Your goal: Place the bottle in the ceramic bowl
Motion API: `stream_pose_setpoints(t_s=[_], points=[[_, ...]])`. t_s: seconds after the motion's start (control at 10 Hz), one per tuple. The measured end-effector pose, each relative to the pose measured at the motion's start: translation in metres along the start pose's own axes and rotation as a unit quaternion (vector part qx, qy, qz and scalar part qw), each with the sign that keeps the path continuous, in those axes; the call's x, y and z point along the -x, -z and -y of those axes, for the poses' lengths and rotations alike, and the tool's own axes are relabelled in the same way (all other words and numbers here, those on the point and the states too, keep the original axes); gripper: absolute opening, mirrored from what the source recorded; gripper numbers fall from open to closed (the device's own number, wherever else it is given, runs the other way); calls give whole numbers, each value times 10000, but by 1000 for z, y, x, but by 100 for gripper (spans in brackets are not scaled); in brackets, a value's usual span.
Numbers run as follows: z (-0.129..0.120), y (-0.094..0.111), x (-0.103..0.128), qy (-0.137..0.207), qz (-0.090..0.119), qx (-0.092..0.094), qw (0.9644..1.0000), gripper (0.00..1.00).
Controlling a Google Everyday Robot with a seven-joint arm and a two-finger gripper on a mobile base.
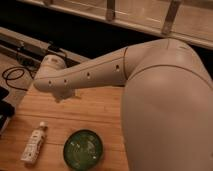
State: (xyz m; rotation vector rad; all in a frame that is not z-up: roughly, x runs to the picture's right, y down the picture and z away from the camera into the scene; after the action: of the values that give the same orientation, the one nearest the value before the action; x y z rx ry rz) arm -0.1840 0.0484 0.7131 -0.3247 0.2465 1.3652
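The bottle, slim and white with a white cap and a pale printed label, lies on its side on the wooden table near the front left. Just to its right sits the ceramic bowl, round and glossy dark green with pale rings inside. My white arm reaches leftward across the back of the table. The gripper shows only as a small stub under the wrist, above the table's back left part, well behind the bottle and the bowl. It holds nothing.
Black cables and a dark object lie off the table's left edge. A dark rail runs behind the table. My own bulky white arm body covers the right side of the view.
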Motion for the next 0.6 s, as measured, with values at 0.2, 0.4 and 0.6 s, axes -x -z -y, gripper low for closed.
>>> stream_pose_setpoints(t_s=[0.2, 0.4, 0.6], points=[[-29, -4, -1, 271, -52, 147, 9995, 65], [-51, -10, -3, 420, -110, 254, 9987, 65], [-80, -16, -9, 578, -178, 398, 9974, 65]])
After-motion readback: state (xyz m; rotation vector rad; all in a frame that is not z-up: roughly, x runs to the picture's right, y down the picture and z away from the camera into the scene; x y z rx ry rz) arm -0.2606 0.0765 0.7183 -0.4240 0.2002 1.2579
